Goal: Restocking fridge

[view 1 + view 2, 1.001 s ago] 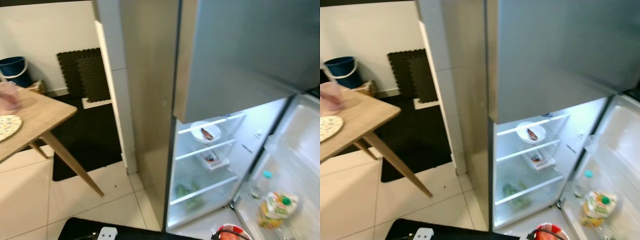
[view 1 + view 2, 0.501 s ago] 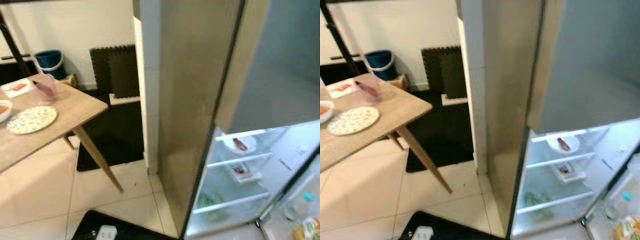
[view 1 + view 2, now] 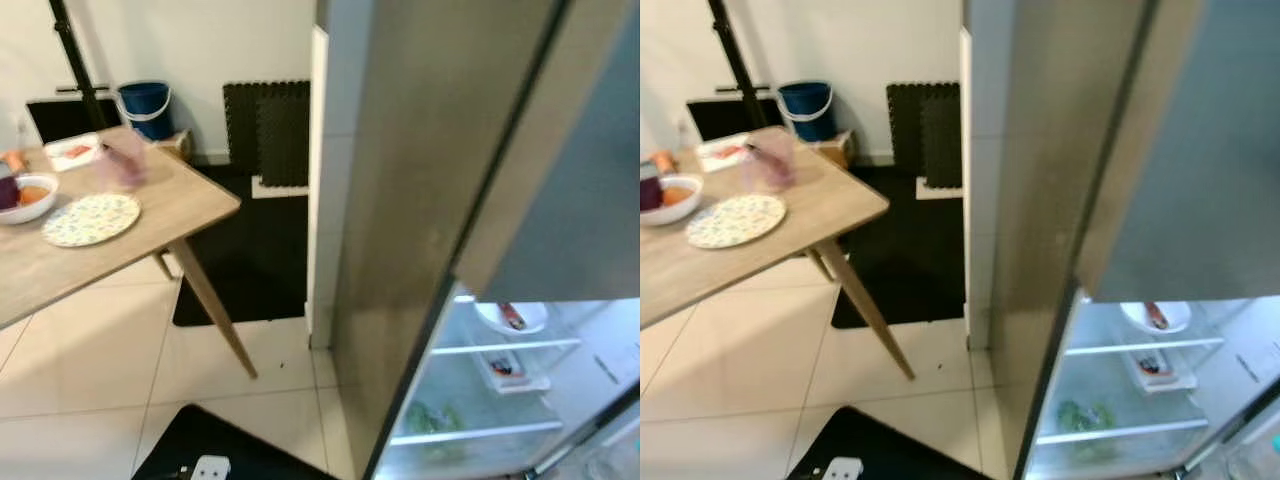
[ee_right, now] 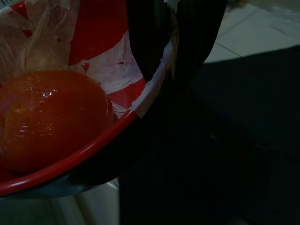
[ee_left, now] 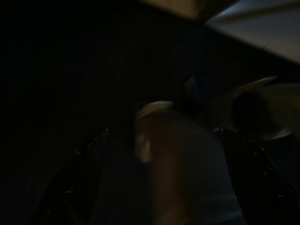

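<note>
Jaws of the right gripper (image 4: 164, 61) are clamped across the rim of a red bowl (image 4: 70, 161), one black finger inside the rim and one outside. A tomato (image 4: 51, 117) sits in the bowl close below the fingers, resting on a white lining (image 4: 117, 65). Beyond the fingers lie a dark surface and a patch of pale tile.

Left gripper: its wrist view is very dark and blurred. A pale blurred shape sits between faint outlines; whether those jaws are spread or closed cannot be told.

Change over the last second: the whole head view has swung toward the robot's left. The fridge (image 3: 1060, 200) now stands at the right of the picture, its lit shelves (image 3: 1140, 348) cut by the edge, and the door bottles seen a second ago are out of frame. The wooden table (image 3: 150, 215) has come well into view, with a patterned plate (image 3: 92, 219), a white bowl (image 3: 30, 198), a pink cup (image 3: 122, 165) and a small tray (image 3: 72, 150) on it. A blue bucket (image 3: 146, 102) and black mats (image 3: 268, 130) stand by the far wall. Nothing on the table appears displaced; the camera moved, not the objects.

Judgement: the robot is turning away from the open fridge with the bowl not yet shelved. Either it is repositioning, or it is heading to the table for more stock. Restocking is incomplete; the tomato bowl remains in the right gripper, off to the fridge side.
</note>
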### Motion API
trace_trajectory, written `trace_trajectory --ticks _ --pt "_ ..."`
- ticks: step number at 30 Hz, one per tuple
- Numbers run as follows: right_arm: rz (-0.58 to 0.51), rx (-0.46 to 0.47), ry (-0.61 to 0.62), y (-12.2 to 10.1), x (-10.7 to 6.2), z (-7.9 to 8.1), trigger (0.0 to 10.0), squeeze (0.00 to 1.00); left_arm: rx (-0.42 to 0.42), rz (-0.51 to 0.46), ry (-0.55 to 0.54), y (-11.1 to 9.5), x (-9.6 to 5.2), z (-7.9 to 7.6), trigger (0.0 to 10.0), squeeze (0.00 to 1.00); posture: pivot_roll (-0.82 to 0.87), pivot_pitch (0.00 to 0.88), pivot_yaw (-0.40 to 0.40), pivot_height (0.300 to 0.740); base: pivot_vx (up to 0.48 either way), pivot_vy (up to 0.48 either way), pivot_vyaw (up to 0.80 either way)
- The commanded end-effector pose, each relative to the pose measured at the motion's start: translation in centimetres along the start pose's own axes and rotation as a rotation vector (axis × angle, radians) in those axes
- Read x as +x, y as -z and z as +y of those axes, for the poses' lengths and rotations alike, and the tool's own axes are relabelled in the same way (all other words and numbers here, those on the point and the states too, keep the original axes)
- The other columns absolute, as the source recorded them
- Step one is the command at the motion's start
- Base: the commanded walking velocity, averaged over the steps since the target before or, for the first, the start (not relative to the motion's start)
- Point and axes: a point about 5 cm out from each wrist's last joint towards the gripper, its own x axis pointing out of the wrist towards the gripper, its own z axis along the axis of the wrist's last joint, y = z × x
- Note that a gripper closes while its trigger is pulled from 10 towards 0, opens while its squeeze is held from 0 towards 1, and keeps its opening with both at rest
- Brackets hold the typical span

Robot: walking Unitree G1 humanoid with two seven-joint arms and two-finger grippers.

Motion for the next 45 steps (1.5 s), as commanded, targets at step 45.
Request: trace_trajectory --ticks 45 --pt "-0.028 -0.029 0.023 -0.88 -0.01 -0.49 10.0 0.00 -0.021 0.015 -0.013 0.62 -0.12 0.17 10.0 0.00 -0.06 0.000 0.001 0.740 0.000 -0.190 0.00"
